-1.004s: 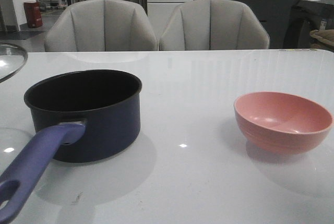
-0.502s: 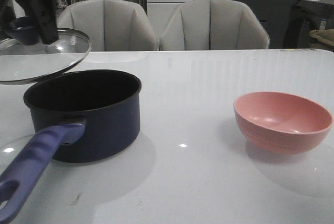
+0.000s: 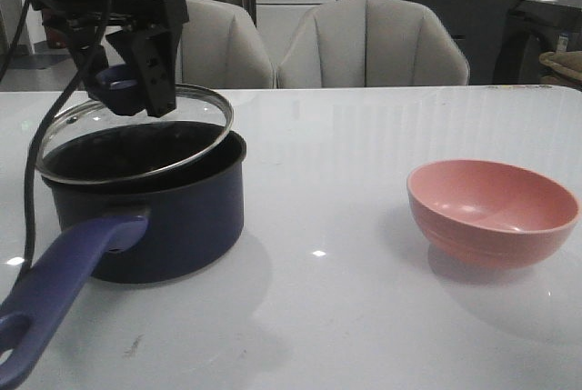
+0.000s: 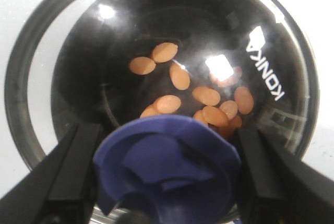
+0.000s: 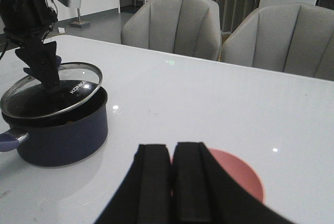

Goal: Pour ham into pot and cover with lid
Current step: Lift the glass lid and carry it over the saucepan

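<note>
The dark navy pot (image 3: 155, 217) stands at the left of the table, its purple-blue handle (image 3: 55, 290) pointing toward the front. My left gripper (image 3: 123, 81) is shut on the knob (image 4: 167, 166) of the glass lid (image 3: 136, 135), holding it tilted just over the pot's rim. Through the glass I see several orange-pink ham chunks (image 4: 203, 96) on the pot's bottom. My right gripper (image 5: 172, 153) is shut and empty, above the near side of the pink bowl (image 5: 240, 174). The pot (image 5: 57, 125) and lid (image 5: 52, 85) also show in the right wrist view.
The pink bowl (image 3: 493, 211) sits empty at the right of the table. Two grey chairs (image 3: 373, 45) stand behind the far edge. A black cable (image 3: 32, 181) hangs from the left arm past the pot.
My left gripper has carried the lid from the far left edge rightward and down, so it now hangs tilted over the pot's opening. The bowl has not moved.
</note>
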Robot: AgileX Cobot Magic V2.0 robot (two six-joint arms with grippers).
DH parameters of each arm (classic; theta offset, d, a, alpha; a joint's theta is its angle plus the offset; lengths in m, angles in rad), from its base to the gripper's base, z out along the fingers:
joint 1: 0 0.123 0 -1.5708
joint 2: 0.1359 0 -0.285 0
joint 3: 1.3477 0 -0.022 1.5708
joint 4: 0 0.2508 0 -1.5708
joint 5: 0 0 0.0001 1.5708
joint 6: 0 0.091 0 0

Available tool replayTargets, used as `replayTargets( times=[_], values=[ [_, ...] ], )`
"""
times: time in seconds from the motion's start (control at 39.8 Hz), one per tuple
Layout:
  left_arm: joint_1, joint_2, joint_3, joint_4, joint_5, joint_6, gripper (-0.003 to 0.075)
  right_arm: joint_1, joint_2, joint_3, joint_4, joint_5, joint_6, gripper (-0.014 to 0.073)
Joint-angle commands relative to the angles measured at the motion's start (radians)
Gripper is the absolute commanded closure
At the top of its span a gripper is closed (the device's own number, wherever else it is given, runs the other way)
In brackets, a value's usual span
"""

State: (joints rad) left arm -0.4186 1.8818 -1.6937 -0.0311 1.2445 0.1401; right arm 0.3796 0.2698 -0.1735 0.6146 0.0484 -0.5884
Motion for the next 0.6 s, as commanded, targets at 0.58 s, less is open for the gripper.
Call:
replayTargets(
  times=[0.58],
  values=[
    [-0.018,-0.049,-0.040,-0.041,0.042,0.005,0.0597,0.001,0.005,-0.026,0.003,-0.057,-0.008,0.0462]
  ],
)
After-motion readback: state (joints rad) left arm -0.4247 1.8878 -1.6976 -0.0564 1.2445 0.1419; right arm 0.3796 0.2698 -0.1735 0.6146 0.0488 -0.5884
